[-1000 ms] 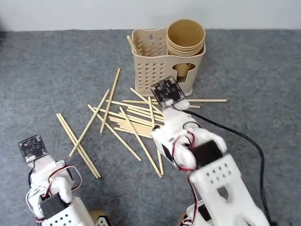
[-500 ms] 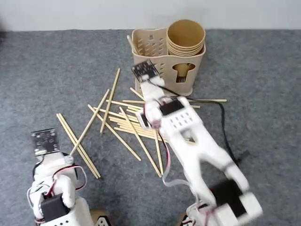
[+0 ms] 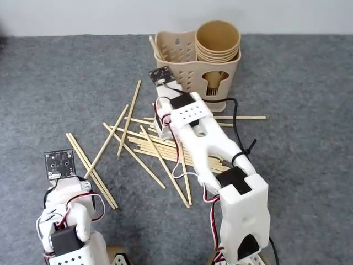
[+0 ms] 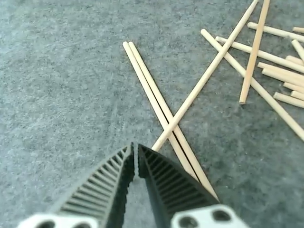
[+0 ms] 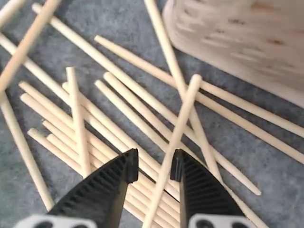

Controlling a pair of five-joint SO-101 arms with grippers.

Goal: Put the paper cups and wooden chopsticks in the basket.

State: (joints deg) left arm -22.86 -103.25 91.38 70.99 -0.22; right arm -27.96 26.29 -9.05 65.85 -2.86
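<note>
The beige perforated basket (image 3: 182, 74) stands at the back with a stack of paper cups (image 3: 218, 41) in its right compartment and one chopstick (image 3: 154, 48) leaning in its left corner. Several wooden chopsticks (image 3: 157, 144) lie scattered on the grey mat in front of it. My right gripper (image 5: 152, 164) hangs open just above this pile, close to the basket (image 5: 247, 38), with one chopstick (image 5: 178, 128) lying between its fingers. My left gripper (image 4: 134, 148) is shut and empty, low over the mat beside a crossed pair of chopsticks (image 4: 159, 107).
The right arm (image 3: 204, 143) stretches over the middle of the pile, trailing a black cable (image 3: 237, 130). The left arm (image 3: 63, 187) sits at the front left. Bare grey mat lies on the left and right sides (image 3: 298, 127).
The right arm has shifted slightly toward the basket, bringing its gripper down over the pile near the basket. The left arm has shifted slightly right.
</note>
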